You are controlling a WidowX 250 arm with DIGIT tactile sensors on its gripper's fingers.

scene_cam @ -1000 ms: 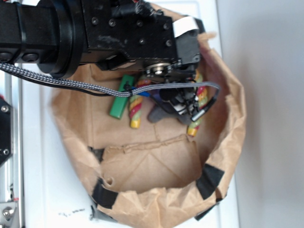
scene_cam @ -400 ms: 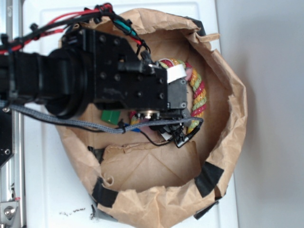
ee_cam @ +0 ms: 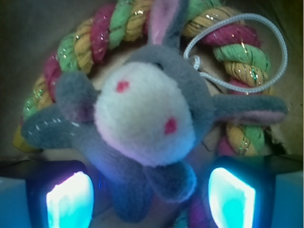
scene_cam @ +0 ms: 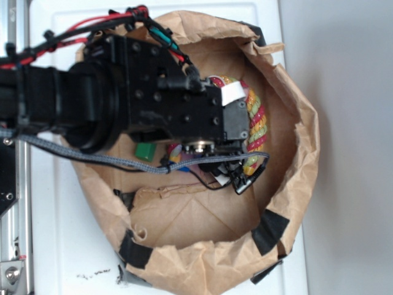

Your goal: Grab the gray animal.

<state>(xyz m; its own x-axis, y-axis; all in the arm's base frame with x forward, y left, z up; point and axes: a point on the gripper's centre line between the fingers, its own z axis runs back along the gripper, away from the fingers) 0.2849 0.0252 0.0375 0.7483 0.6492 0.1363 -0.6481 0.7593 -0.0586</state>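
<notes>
gray animal (ee_cam: 142, 118) is lying inside the rope arch (ee_cam: 237, 52) in the paper bag (scene_cam: 295, 123), muzzle filling the wrist view; the gripper (ee_cam: 149, 197) is sitting over it with fingers (ee_cam: 71, 199) spread apart on both sides, not clamping it

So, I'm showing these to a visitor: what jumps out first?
In the wrist view, the gray animal fills the frame, pale muzzle up, between the glowing fingers, with the twisted rope arching behind. From outside, the black arm hides part of the paper bag.
</notes>
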